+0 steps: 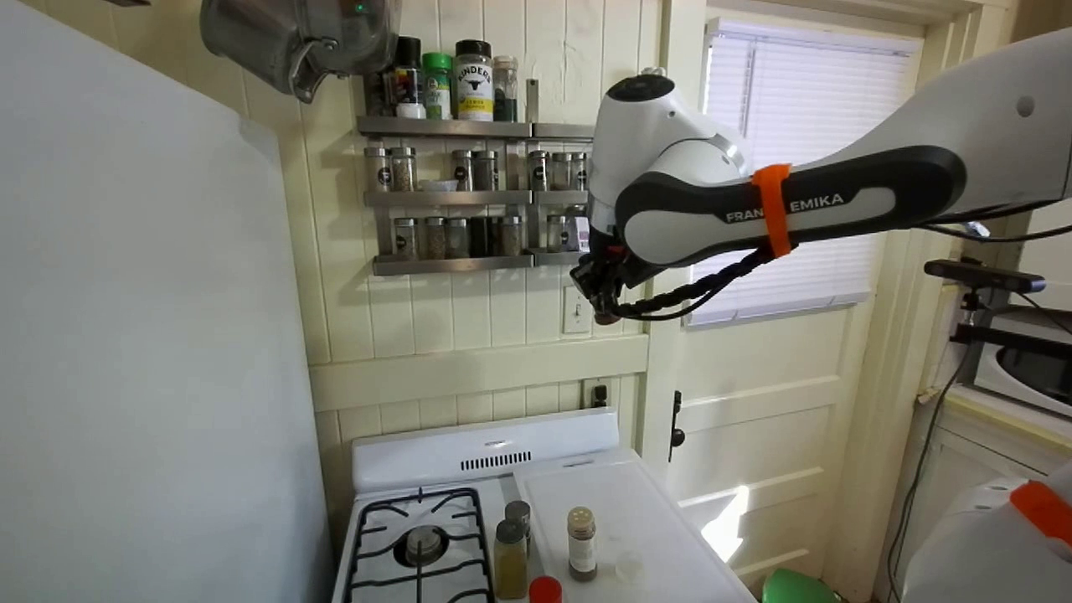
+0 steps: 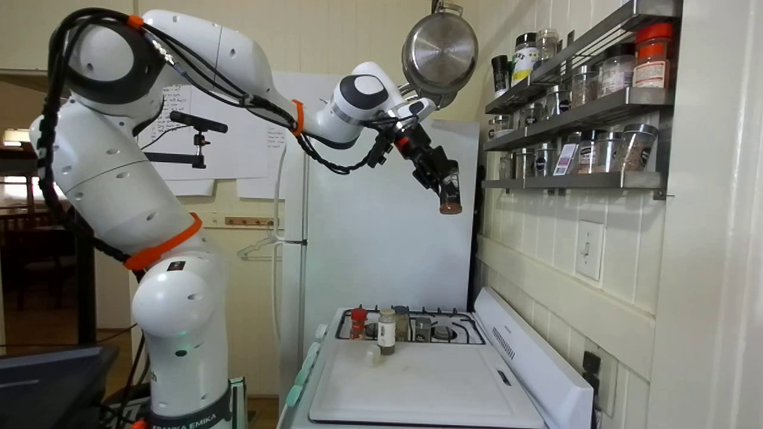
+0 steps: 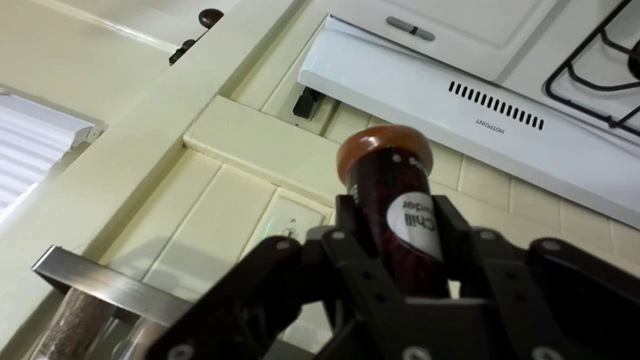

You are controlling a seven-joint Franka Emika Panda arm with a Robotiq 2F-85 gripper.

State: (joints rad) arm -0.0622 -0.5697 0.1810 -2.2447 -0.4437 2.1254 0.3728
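Arm [image 1: 846,180] raised, downturned jaws seemingly clamped

The chili powder jar [image 3: 387,230] is a slim cylinder with dark red contents and a round white label [image 3: 414,222] (its lettering stands upside down in the wrist view). The gripper [image 3: 393,210] pinches it from two sides, the labelled face showing between, while the end toward the palm is hidden. In an exterior view its amber-brown base [image 2: 450,208] points down and the jar hangs close to upright in mid-air. In an exterior view it shows above the right back corner of the stove [image 1: 645,528]; its distance from the back edge is unclear.
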